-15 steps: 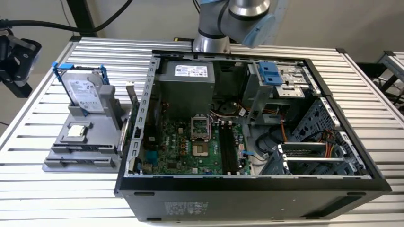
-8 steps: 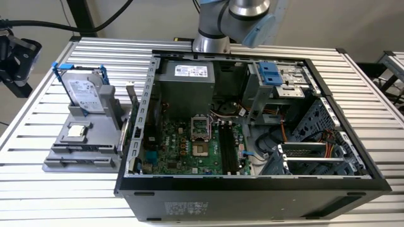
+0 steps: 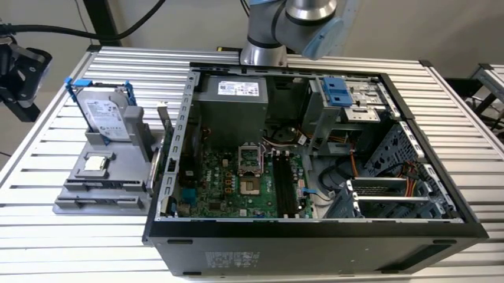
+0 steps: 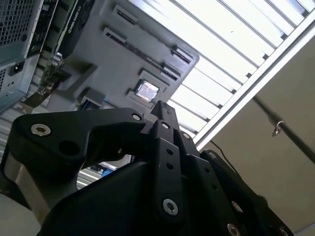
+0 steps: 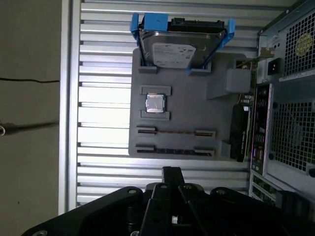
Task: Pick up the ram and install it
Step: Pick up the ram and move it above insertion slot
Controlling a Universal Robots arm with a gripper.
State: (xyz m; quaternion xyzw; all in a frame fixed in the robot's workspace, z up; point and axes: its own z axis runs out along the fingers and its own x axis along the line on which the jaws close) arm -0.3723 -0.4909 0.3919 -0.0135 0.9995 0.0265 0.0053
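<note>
Black links of the tool (image 5: 171,172) are meeting at a single tip in both wrist views, with the fingers pressed together and nothing between them. In the first wrist view that tip is hanging over the slatted metal counter (image 5: 103,73), just off the grey holder (image 5: 197,108) at its ram end and touching nothing.

Nearest on the holder, the ram (image 5: 174,150) is standing on edge in the outermost slot, with a grey block at each end. It is showing as a long dark strip whose length is running across the holder. One end is pointing at the computer case (image 5: 290,98) beside the holder, the other at the holder's open side. In the next slot inward a thinner brownish line is lying parallel; I cannot tell whether that is a second stick. Beyond it the square silver processor (image 5: 155,103) is sitting in a pocket at the holder's middle. At the holder's far end the hard drive (image 5: 179,51) is leaning upright in its blue frame (image 5: 155,22).

The second wrist view is looking along the holder from low down, catching the processor as a bright glint past the tool's tip. The exterior view is looking into the opened case beside the holder. There the green motherboard (image 3: 228,183) is lying flat with its long black slots (image 3: 287,183), and the arm (image 3: 311,15) is rising behind.
</note>
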